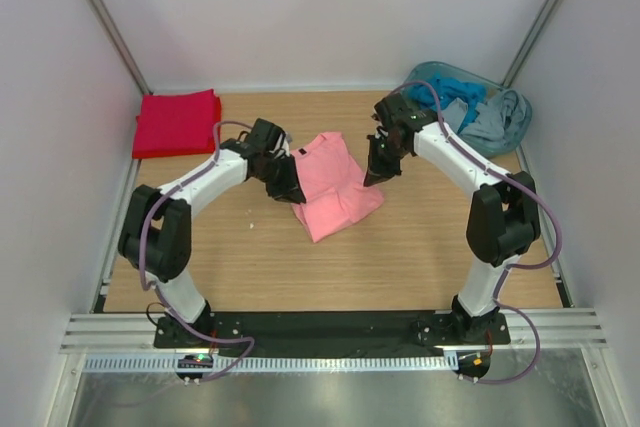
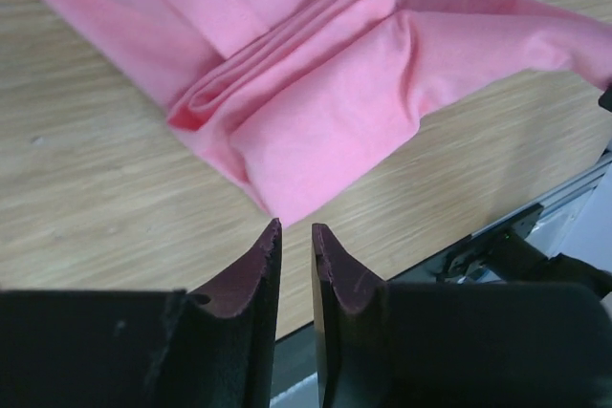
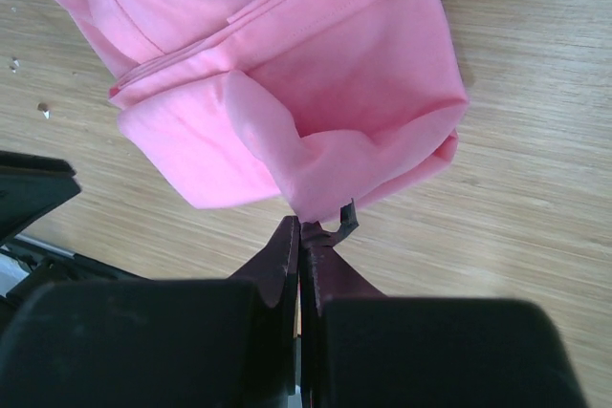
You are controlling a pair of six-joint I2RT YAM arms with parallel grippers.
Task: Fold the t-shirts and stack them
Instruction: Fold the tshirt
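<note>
Pale wood table [image 1: 400, 257], white walls [image 1: 320, 7] on three sides, metal rail [image 1: 300, 332] along the near edge. Pink tee [image 1: 335, 192] mid-table, partly folded, layers bunched. Red tee [image 1: 177, 122] folded flat, far left corner. Blue clothes [image 1: 485, 112] heaped far right. Left gripper [image 2: 295, 231]: narrow gap, empty, just off pink tee's edge. Right gripper [image 3: 301, 228]: pinched on pink tee's rim.

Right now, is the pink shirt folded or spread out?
Folded, though untidily: the pink t-shirt lies in stacked layers with bunched creases, not spread flat.
</note>
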